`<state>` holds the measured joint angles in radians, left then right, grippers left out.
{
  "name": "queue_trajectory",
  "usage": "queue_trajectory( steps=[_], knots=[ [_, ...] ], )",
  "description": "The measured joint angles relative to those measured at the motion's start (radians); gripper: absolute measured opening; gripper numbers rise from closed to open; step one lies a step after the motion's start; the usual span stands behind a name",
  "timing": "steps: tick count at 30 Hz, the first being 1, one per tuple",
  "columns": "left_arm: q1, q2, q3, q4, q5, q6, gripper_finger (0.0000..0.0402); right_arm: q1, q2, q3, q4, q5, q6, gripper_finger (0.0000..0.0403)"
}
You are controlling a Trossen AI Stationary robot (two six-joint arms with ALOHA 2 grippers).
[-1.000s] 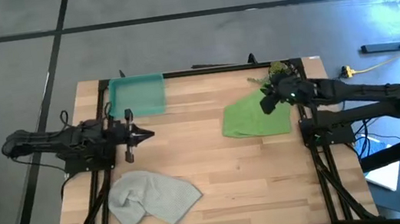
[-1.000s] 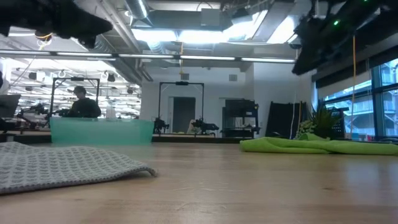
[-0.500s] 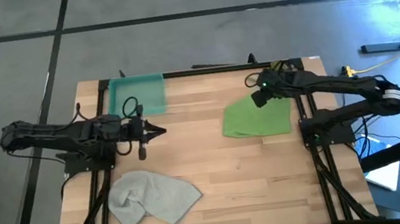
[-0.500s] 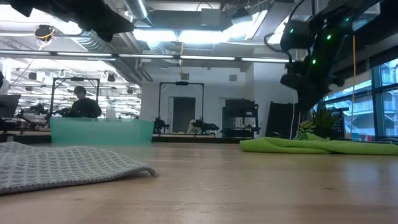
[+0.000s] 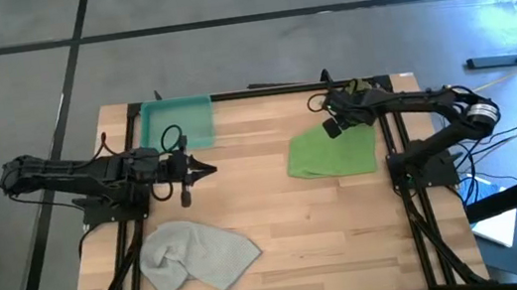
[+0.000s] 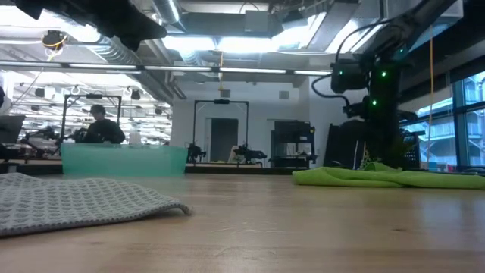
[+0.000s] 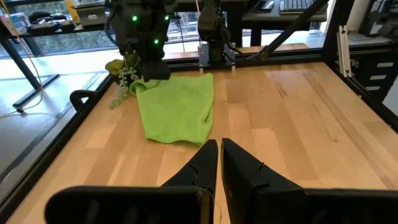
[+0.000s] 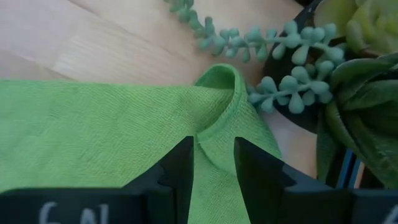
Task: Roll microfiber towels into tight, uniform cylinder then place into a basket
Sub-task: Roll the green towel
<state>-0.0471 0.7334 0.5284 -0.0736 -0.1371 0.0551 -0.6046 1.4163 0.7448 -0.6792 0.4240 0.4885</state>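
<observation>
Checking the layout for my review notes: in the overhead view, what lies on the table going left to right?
Teal basket and grey towel (overlapping in order) → green towel → plant sprig.

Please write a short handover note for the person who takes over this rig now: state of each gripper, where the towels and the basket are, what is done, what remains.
Left gripper: shut, empty, held above the table between the basket and the grey towel.
Right gripper: open, above the far corner of the green towel, nothing between its fingers, beside the plant sprig.
Grey towel: crumpled, near left of the table.
Green towel: loosely folded, far right.
Basket: far left corner, nothing in it.
Done: no towel rolled yet.
Left: roll both towels, place them in the basket.
</observation>
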Motion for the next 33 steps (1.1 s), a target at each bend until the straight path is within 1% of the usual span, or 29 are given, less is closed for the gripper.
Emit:
queue_trajectory(
  steps=[8,17,23,28,33],
  knots=[
    [0.000,0.000,0.000,0.001,0.000,0.000,0.0018,-0.017,0.077,0.000,0.081,0.001,-0.026,0.0117],
    [0.000,0.000,0.000,0.002,0.000,0.000,0.0018,-0.022,0.126,0.000,0.072,0.002,-0.002,0.0117],
    [0.000,0.000,0.000,0.007,0.000,0.000,0.0018,-0.022,0.139,0.000,0.066,0.047,0.003,0.0117],
    [0.000,0.000,0.000,0.007,0.000,0.000,0.0018,-0.022,0.140,0.000,0.063,0.054,-0.002,0.0116],
    [0.000,0.000,0.000,0.007,0.000,0.000,0.0018,-0.022,0.140,0.000,0.030,0.054,0.025,0.0095]
  ],
)
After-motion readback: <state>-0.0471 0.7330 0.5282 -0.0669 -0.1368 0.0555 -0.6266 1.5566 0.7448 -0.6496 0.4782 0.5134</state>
